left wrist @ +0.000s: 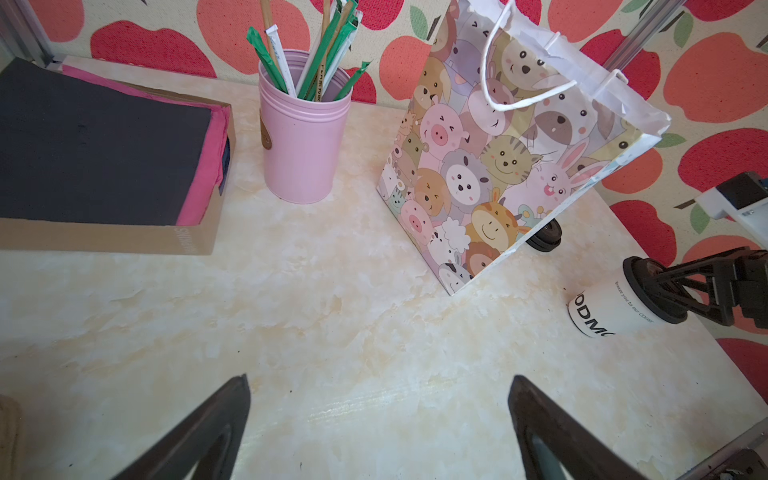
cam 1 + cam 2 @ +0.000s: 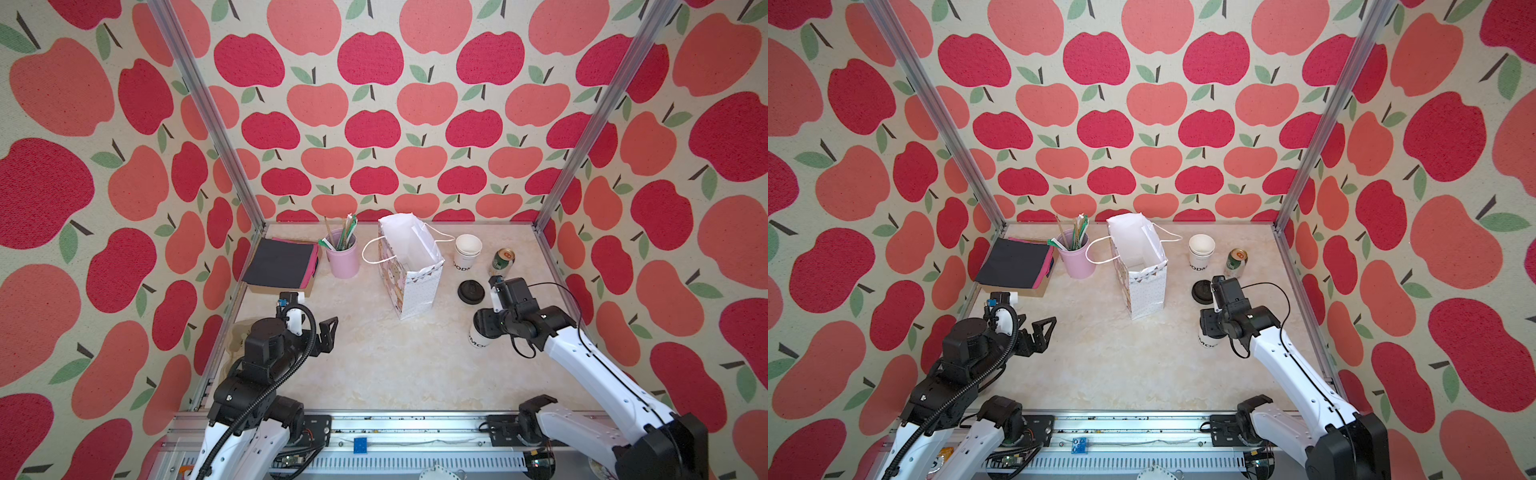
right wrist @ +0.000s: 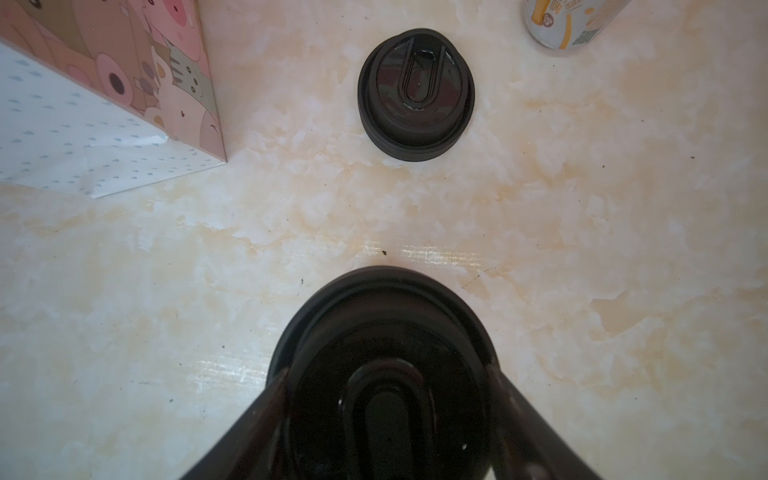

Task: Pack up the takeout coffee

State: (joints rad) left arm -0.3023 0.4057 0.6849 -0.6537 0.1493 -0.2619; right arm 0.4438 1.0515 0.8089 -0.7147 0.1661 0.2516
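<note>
**A:** Where is the cup?

**B:** The cup (image 1: 606,309) looks to stand upright on the table (image 2: 374,365), nearer the right edge than the middle, with its lid (image 3: 386,316) on.

**A:** And the right gripper?

**B:** The right gripper (image 3: 388,374) sits over the lid, part open, with 1 finger on each side of the rim and close against it. Whether it pinches, I cannot tell.

**A:** So the step is the grasp?

**B:** I think not; it is setting the lid on the cup. Next it needs to open and let go. Then comes a move off toward the spare lid, leaving the lidded cup on the table.

**A:** Is the bag ready?

**B:** The bag (image 2: 409,266) stands open mid-table, near the back edge. A spare lid (image 2: 471,291) lies just behind the cup. A stack (image 2: 467,251) and a can (image 2: 503,262) stand toward the back right corner.

**A:** And the left gripper?

**B:** The left gripper (image 1: 378,380) is spread wide and empty, near the left edge and well apart from the cup.
</note>
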